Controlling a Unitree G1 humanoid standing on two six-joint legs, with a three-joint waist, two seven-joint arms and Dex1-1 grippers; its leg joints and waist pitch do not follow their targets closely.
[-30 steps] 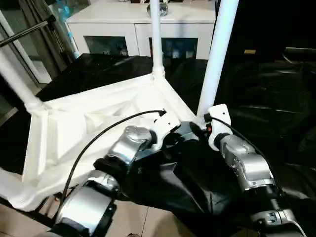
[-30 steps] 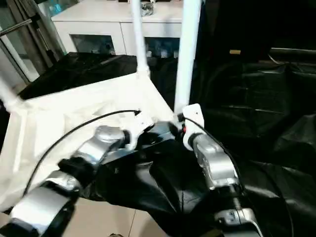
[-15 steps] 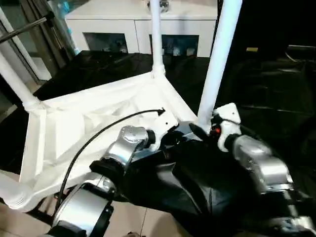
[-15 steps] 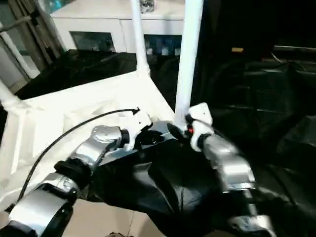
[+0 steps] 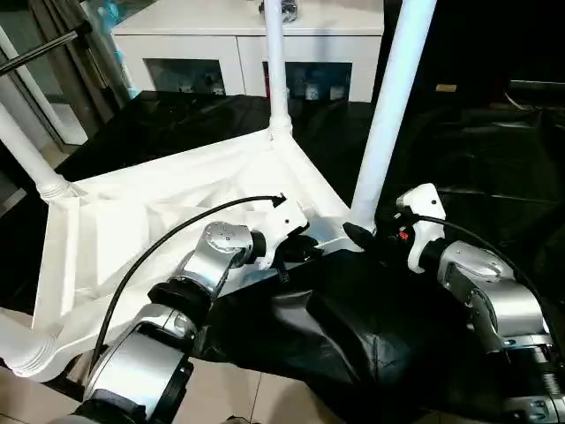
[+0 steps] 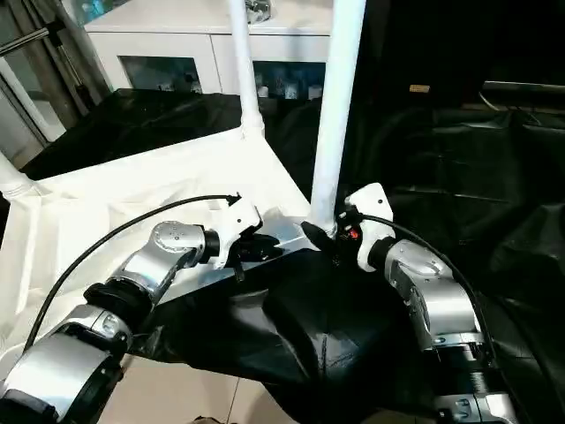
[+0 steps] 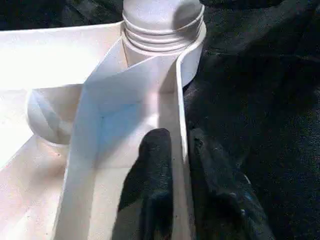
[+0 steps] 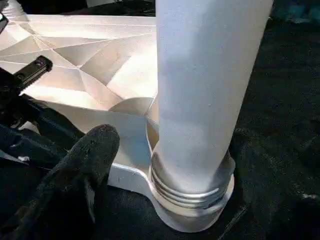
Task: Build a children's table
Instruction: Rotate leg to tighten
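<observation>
On the black-draped work table (image 5: 177, 124) we see the white tabletop (image 5: 132, 230) lying upside down, its ribbed underside facing up, tilted so that its near-left corner hangs past the table's near edge. Legs stand up from its corner sockets: one at the far corner (image 5: 275, 71), one at the right corner (image 5: 388, 115) nearest both arms, and one at the left corner (image 5: 26, 150), while a leg at the near-left corner (image 5: 18, 349) shows just its base.

Our left gripper (image 7: 180, 170) sits at the tabletop's near-right rim, clenched on it: in the left wrist view one black finger (image 7: 156, 165) lies inside the rim wall and the other presses from outside, with the thin white wall pinched between them. Just beyond it stands the threaded base of the right-corner leg in its socket.

Our right gripper (image 5: 364, 237) hovers at the base of that same leg with its fingers spread apart, holding nothing. One dark finger (image 8: 92, 165) sits just beside the socket; whether it touches the white plastic we cannot quite tell. Loose black cloth (image 5: 353, 327) bunches up below both forearms.
</observation>
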